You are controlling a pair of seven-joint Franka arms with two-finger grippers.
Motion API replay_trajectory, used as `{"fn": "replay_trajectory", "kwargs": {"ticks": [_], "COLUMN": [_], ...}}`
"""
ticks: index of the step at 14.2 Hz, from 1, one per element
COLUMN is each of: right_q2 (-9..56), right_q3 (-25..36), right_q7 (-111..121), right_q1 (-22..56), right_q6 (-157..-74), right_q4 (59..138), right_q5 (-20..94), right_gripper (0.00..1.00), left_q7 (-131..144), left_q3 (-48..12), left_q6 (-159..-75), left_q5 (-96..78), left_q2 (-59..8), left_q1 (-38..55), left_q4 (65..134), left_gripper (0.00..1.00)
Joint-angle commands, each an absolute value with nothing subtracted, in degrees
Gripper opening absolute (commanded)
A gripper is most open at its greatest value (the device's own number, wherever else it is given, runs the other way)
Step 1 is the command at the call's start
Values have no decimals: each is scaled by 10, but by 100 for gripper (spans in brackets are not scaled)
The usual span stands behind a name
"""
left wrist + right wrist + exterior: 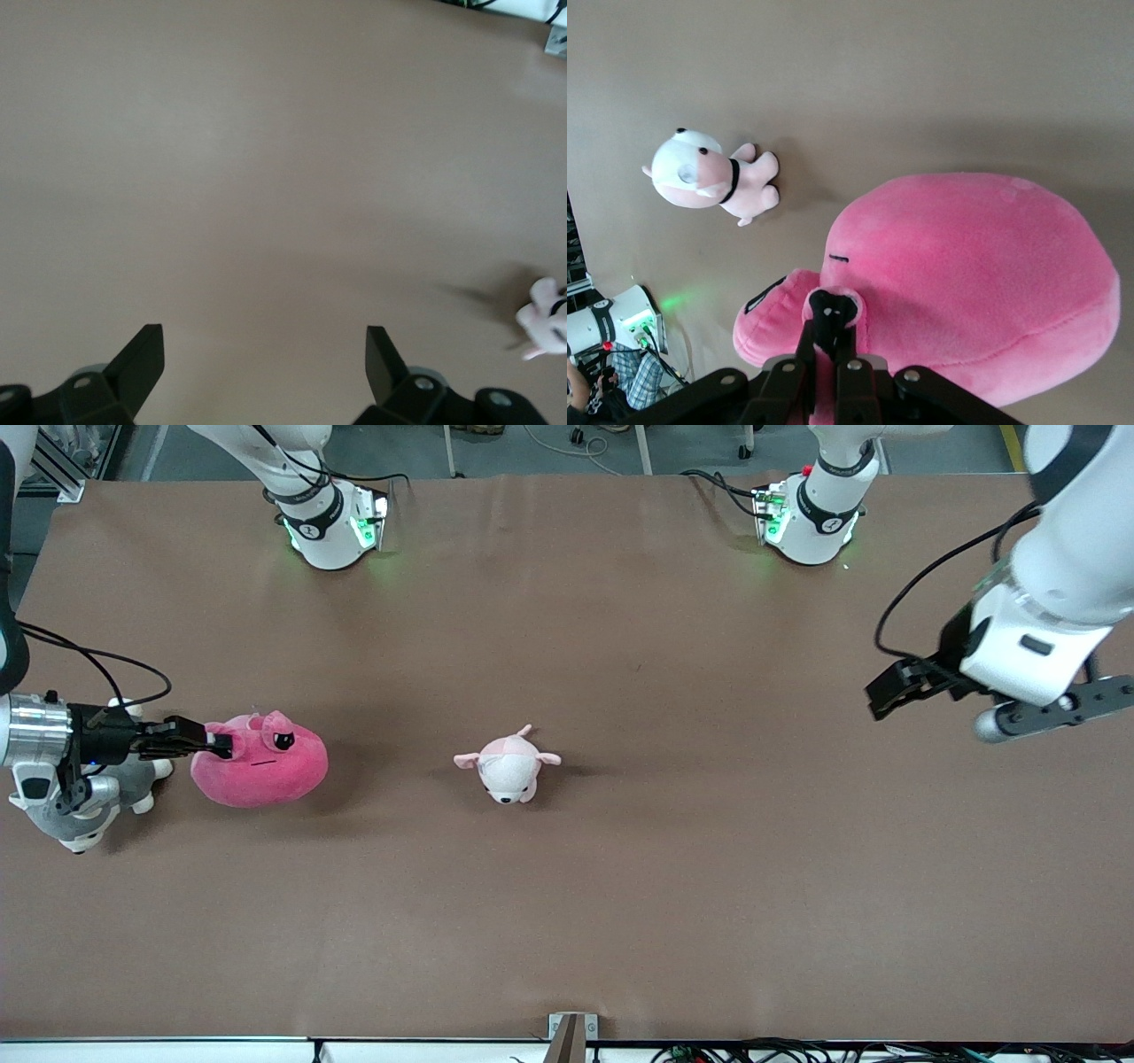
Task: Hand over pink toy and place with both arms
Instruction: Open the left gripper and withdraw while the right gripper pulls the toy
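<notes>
The pink toy (pixel 266 766), a large hot-pink plush with dark sleepy eyes, sits at the right arm's end of the table. My right gripper (pixel 221 744) reaches in slanting down from that end and is shut on the toy's edge near one ear. In the right wrist view the fingers (pixel 819 341) pinch pink fabric of the toy (pixel 983 274) between them. I cannot tell whether the toy is lifted off the table. My left gripper (pixel 886 691) hangs open and empty over the left arm's end of the table. Its wrist view shows its spread fingertips (pixel 146 350) over bare brown cloth.
A small pale pink-and-white plush (pixel 507 766) lies mid-table; it also shows in the right wrist view (pixel 709 177) and the left wrist view (pixel 545 319). A grey-and-white plush (pixel 89 810) lies under the right wrist. The table (pixel 620 912) is covered in brown cloth.
</notes>
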State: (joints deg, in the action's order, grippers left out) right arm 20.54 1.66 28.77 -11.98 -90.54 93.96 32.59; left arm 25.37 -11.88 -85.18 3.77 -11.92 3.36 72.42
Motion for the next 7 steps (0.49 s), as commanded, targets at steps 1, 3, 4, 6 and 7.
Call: {"fn": "replay_trajectory", "kwargs": {"ticks": [1, 3, 4, 6, 7], "right_q2": [220, 228, 237, 251, 252], "right_q3": [6, 6, 6, 5, 5], "right_q7": [301, 301, 301, 308, 316], "right_q1": [-141, -142, -144, -156, -156], "right_q6": [-890, -876, -862, -859, -859], "right_q4": [929, 929, 928, 928, 928], "right_q5": [331, 330, 332, 335, 334], "right_gripper": [1, 1, 1, 1, 1], "left_q7": [161, 125, 109, 85, 82], "left_q3": [-123, -100, -91, -74, -67], "left_q6": [-834, -845, -847, -848, -849], "left_q5": [36, 31, 17, -4, -5], "left_q2": [-78, -30, -7, 33, 55], "left_q1": [2, 3, 3, 5, 11], "left_q4": [760, 820, 846, 891, 909], "left_gripper": [100, 100, 100, 100, 100]}}
